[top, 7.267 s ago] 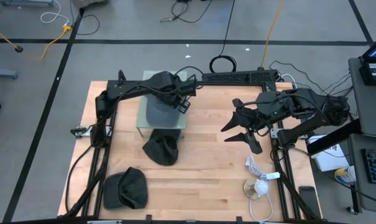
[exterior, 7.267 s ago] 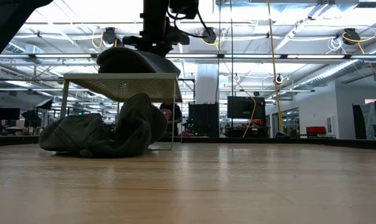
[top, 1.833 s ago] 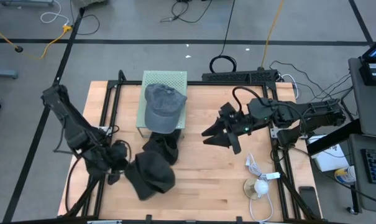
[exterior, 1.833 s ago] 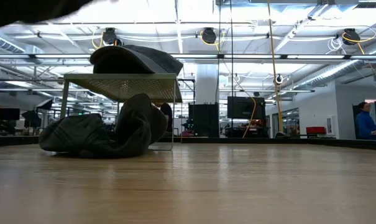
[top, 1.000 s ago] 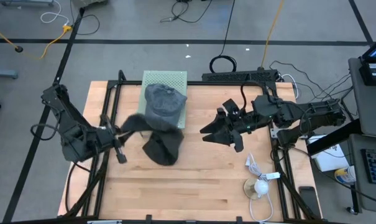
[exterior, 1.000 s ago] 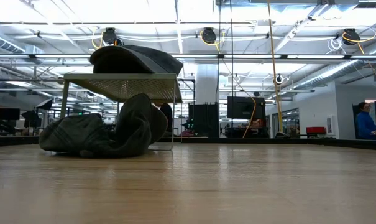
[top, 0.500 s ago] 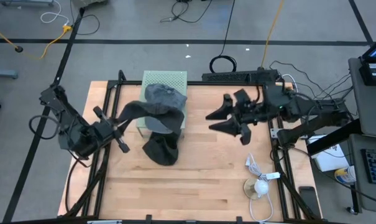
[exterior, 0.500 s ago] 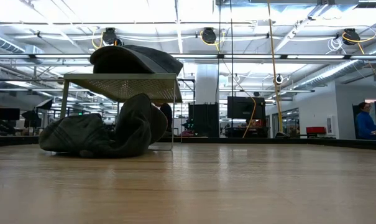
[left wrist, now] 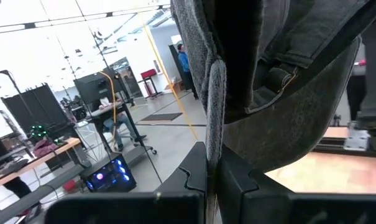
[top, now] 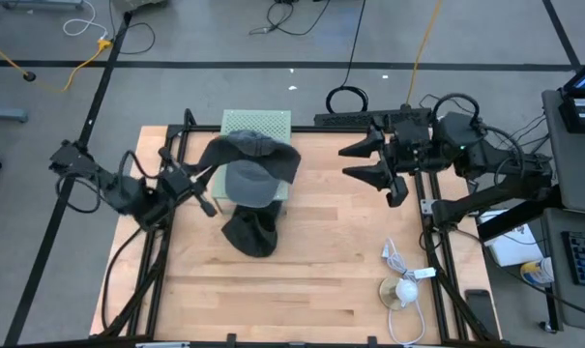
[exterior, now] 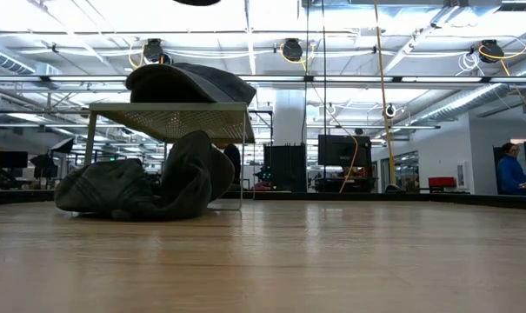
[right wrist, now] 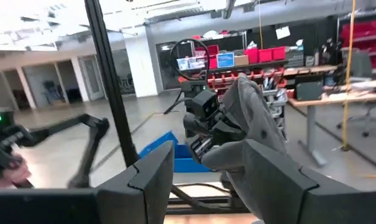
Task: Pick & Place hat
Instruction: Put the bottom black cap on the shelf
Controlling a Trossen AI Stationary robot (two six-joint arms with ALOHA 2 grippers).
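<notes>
The dark hat (top: 256, 155) hangs in the air over the green mesh stand (top: 256, 123) near the desk's far edge, held by one edge in the left gripper (top: 201, 187), whose fingers (left wrist: 203, 180) are clenched on a fold of the fabric. A second hat, the grey cap (top: 248, 182), already sits on top of the stand, and a third dark hat (top: 249, 235) lies crumpled on the desk (top: 321, 271) against the stand's near side.

The grip looks thin: only a pinch of brim or seam is caught, so the cloth could slip out while it is carried and drop short of the stand. The carried hat hangs well above the grey cap, but when lowered it may drag across the cap and push it off the far side. If it is let go off-centre, it could slide down onto the crumpled hat below. The stand is light-looking, and a snagged mesh edge might tip it.

The right gripper (top: 381, 166) waits above the desk's far right corner, its fingers (right wrist: 153, 180) spread and grasping nothing, well apart from the hats.
</notes>
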